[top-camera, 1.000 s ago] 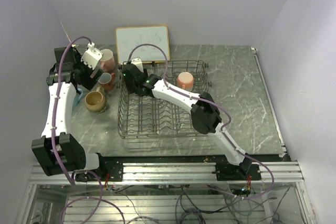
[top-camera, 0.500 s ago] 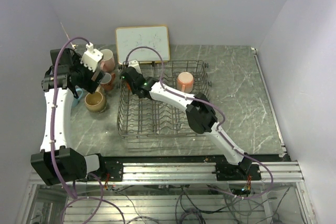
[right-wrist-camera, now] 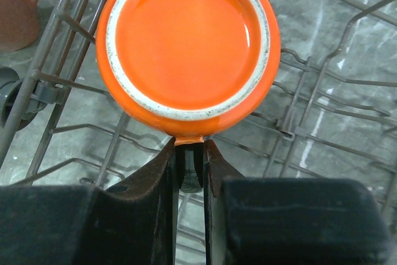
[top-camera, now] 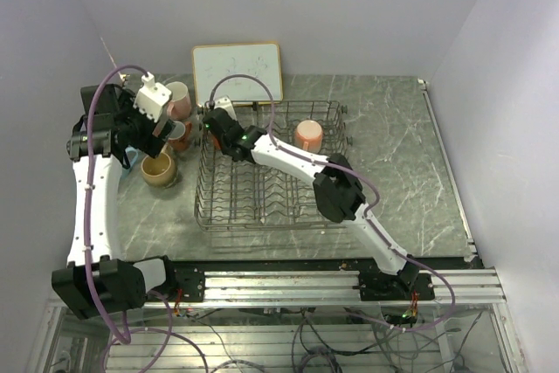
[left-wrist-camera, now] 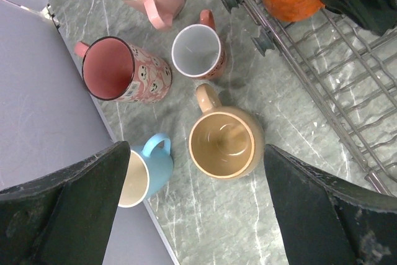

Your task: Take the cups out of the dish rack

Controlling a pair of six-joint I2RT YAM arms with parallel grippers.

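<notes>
The orange mug point(right-wrist-camera: 186, 41) sits base up in the far left corner of the dish rack point(top-camera: 262, 185), its handle pinched between the nearly closed fingers of your right gripper point(right-wrist-camera: 189, 156). You are at the grasp on this cup. I judge the next move calls for a lift clear of the wires, then a carry left to the five cups grouped on the table point(left-wrist-camera: 236, 228). A salmon cup point(top-camera: 307, 134) waits in the rack. Your left gripper point(left-wrist-camera: 197, 153) hangs spread wide above the tan mug point(left-wrist-camera: 222, 144), holding nothing

whiteboard point(top-camera: 237, 72): wood-framed, upright at back wall point(top-camera: 349, 15) | tabletop point(top-camera: 393, 155): grey marbled | metal rail point(top-camera: 288, 286): near edge
</notes>
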